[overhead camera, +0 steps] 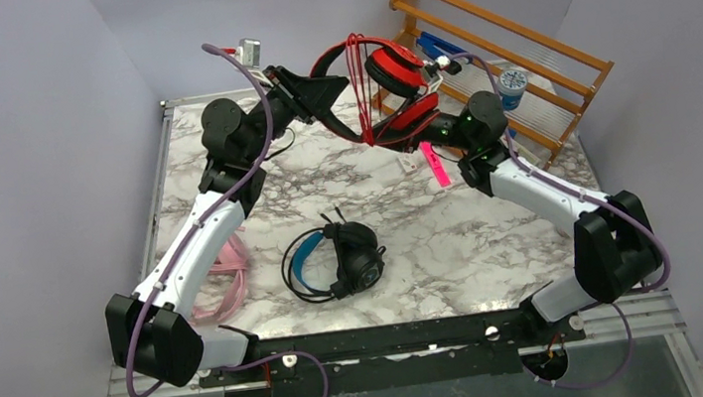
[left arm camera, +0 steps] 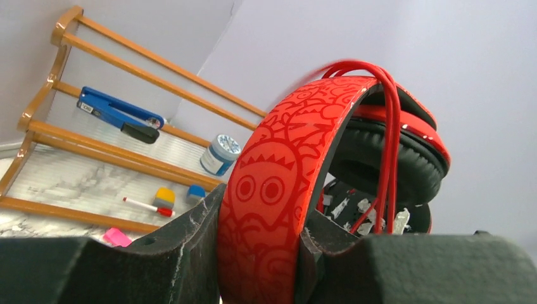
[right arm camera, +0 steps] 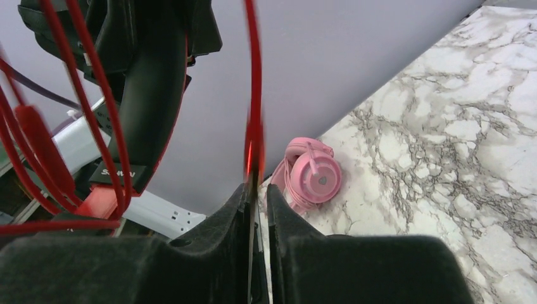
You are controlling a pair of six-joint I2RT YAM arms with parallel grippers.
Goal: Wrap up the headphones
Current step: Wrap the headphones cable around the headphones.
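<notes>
The red headset (overhead camera: 391,71) is held up in the air at the back of the table. My left gripper (overhead camera: 323,90) is shut on its patterned red headband (left arm camera: 278,171). Its red cable (overhead camera: 364,87) is looped several times over the band and ear cups (left arm camera: 387,161). My right gripper (overhead camera: 415,114) sits just below the cups, shut on a strand of the red cable (right arm camera: 254,126). The black headset with the blue headband (overhead camera: 337,260) lies on the table at front centre. The pink headset (overhead camera: 226,273) lies at front left, partly hidden by my left arm; it also shows in the right wrist view (right arm camera: 313,178).
A wooden rack (overhead camera: 510,46) stands at the back right, holding a blue hand tool (overhead camera: 437,46), a blue-lidded jar (overhead camera: 513,86) and a red-capped marker (left arm camera: 145,206). A pink strip lies on the table below my right gripper. Grey walls close in on the left, back and right.
</notes>
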